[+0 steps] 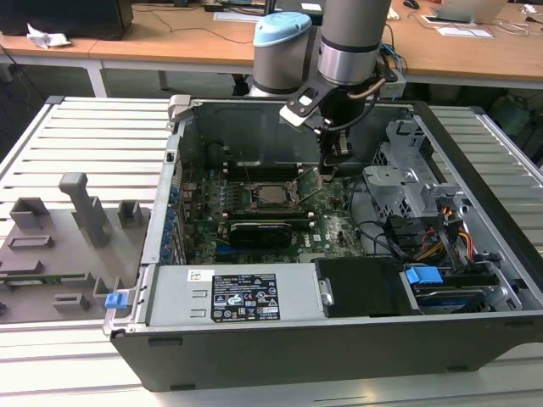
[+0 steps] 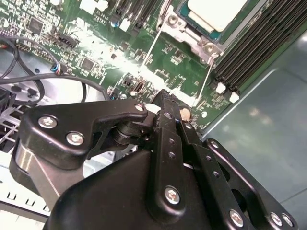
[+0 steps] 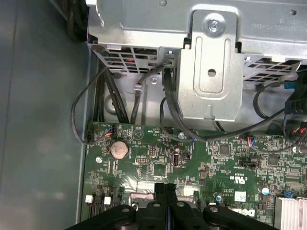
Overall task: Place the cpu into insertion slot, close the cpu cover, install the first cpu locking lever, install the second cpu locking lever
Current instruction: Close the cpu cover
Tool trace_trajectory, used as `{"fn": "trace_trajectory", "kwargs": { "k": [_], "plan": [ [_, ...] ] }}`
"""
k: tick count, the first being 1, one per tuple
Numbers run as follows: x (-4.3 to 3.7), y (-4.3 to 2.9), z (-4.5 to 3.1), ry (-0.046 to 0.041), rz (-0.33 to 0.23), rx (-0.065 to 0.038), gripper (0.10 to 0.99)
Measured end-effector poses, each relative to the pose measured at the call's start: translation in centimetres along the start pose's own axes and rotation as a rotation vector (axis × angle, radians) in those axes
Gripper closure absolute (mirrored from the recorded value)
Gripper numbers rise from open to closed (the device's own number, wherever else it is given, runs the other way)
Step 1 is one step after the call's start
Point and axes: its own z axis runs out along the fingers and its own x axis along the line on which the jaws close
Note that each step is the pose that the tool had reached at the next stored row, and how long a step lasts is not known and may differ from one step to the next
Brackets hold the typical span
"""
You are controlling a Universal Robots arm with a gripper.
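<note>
Second wrist view shows the gripper (image 2: 165, 97), fingers pressed together, over the motherboard (image 2: 91, 52), near the cpu (image 2: 217, 12).

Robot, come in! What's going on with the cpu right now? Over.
Gripper shut, low over the motherboard. Cpu seated, cpu cover looks open beside it. Thin locking lever angled up, its end by the gripper.

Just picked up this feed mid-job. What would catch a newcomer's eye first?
The big grey robot arm reaching down into the open computer case dominates the exterior view. Its black gripper, shut, hangs just above the green motherboard, a little to the exterior view's right of the pale cpu seated in the middle of the board.
</note>
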Motion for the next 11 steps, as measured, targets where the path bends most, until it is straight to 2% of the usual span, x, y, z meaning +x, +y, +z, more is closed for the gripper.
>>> {"fn": "trace_trajectory", "kwargs": {
  "k": [6, 11],
  "plan": [
    [-0.06, 0.92, 0.17, -0.0007, 0.0, 0.001, 0.98],
    [-0.07, 1.0, 0.72, -0.0011, -0.001, 0.001, 0.98]
  ]
}}
